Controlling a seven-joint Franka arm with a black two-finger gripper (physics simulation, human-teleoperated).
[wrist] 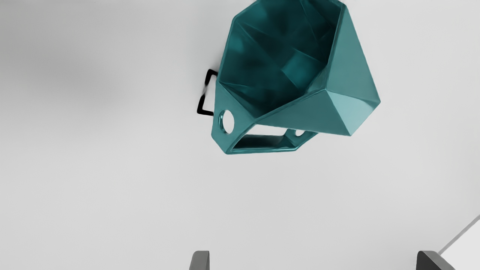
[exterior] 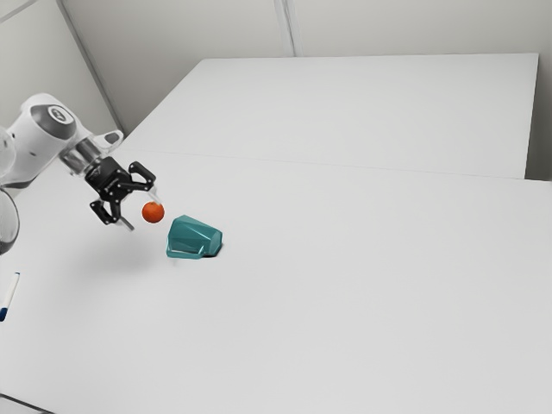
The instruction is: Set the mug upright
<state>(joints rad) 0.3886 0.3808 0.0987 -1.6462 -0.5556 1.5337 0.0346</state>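
The teal faceted mug [exterior: 195, 238] lies on its side on the white table, a short way from the gripper [exterior: 145, 214] toward the exterior view's right. Seen from the wrist, the mug [wrist: 356, 63] has its open mouth turned toward the hand, with the handle low on one side. The gripper [wrist: 315, 259] stands open, its two fingertips wide apart with nothing between them. Hand and mug are apart.
An orange ball [exterior: 153, 212] appears between the gripper and the mug in the exterior view. A white and blue pen [exterior: 9, 297] lies at that view's left edge. The white table [exterior: 345, 293] extends toward its right, with a wall behind.
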